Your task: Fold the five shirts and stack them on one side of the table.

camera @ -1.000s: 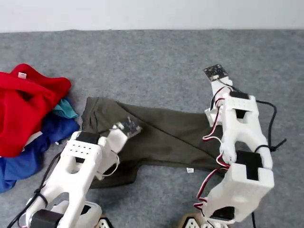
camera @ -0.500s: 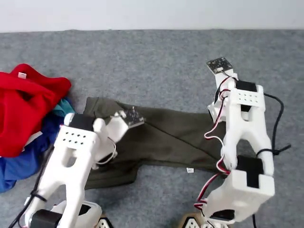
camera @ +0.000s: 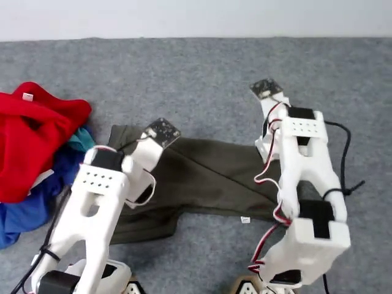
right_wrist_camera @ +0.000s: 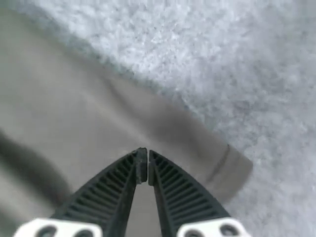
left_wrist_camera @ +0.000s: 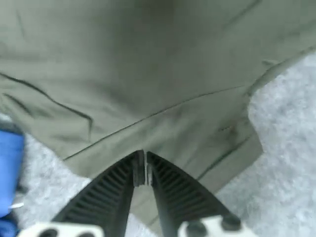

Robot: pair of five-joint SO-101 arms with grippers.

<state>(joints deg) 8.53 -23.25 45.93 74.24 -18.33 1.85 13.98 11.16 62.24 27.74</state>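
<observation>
An olive green shirt [camera: 208, 174] lies spread flat across the middle of the grey table. The left arm [camera: 101, 184] stands over the shirt's left part. My left gripper [left_wrist_camera: 143, 170] is shut with nothing in it, just above the olive shirt [left_wrist_camera: 163, 74] near a seam. The right arm [camera: 303, 147] stands over the shirt's right end. My right gripper [right_wrist_camera: 143, 165] is shut and empty, over the olive shirt [right_wrist_camera: 59, 128] close to a cuffed edge [right_wrist_camera: 229, 168]. A red shirt [camera: 30, 141], a blue shirt [camera: 37, 202] and a teal shirt [camera: 82, 141] lie heaped at the left.
Bare grey carpet-like table [camera: 202, 73] stretches behind the olive shirt and at the far right. A white tag [camera: 245, 219] sits at the shirt's near edge. The blue shirt [left_wrist_camera: 10, 168] lies close beside the left gripper.
The left arm's wrist has lifted and swung toward the back over the olive shirt. The right arm rose, then shifted a little to the left. The shirts lie as before.
</observation>
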